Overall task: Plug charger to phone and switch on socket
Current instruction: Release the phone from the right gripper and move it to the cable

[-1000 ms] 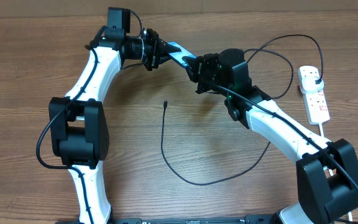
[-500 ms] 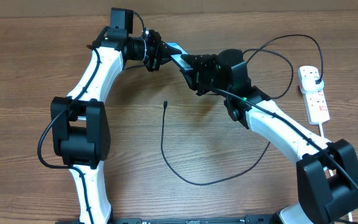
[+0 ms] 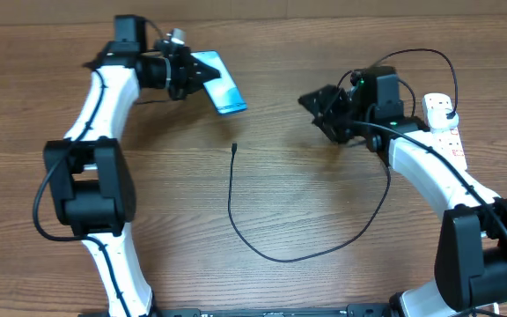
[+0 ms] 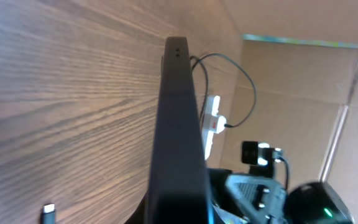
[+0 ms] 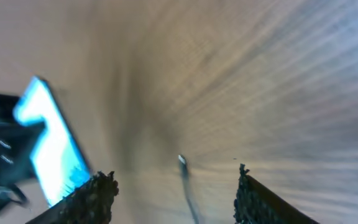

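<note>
The left gripper (image 3: pixel 192 74) is clamped on one long side of the lit phone (image 3: pixel 219 82), which juts out past its fingers. The right gripper (image 3: pixel 317 114) is spread wide and empty — the charger (image 3: pixel 230 198) lies loose, its tip ahead of those fingers, the socket (image 3: pixel 444 132) behind them. Likely trouble: the side-only hold could let the phone twist or slip as the connector pushes in.

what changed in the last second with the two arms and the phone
The right gripper let go of the phone, opened its fingers and drew back to its own side, towards the socket. The left gripper kept its hold and carried the phone off to the left. The charger and the socket lie as before, with the cable tip not plugged into anything.
</note>
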Controlling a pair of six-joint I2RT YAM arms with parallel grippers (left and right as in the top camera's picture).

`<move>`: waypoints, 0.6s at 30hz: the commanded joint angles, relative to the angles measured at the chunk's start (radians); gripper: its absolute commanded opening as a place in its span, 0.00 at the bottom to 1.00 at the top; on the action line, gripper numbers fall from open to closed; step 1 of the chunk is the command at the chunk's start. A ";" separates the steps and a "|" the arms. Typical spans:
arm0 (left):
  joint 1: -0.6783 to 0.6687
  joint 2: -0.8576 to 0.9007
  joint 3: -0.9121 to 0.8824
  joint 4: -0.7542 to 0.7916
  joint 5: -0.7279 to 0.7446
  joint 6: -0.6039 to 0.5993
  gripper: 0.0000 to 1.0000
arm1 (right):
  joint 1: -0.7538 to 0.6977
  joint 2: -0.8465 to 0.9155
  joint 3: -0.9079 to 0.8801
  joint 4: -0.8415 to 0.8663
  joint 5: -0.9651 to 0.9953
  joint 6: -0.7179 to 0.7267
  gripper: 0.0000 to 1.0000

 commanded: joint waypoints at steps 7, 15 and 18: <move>0.147 -0.081 0.011 0.001 0.322 0.078 0.04 | 0.108 -0.030 0.081 -0.154 -0.022 -0.251 0.57; 0.237 -0.129 0.011 0.007 0.465 0.026 0.04 | 0.201 -0.024 0.188 -0.218 0.028 -0.273 0.47; 0.271 -0.129 0.011 0.005 0.478 0.012 0.04 | 0.232 0.012 0.233 -0.250 0.031 -0.277 0.46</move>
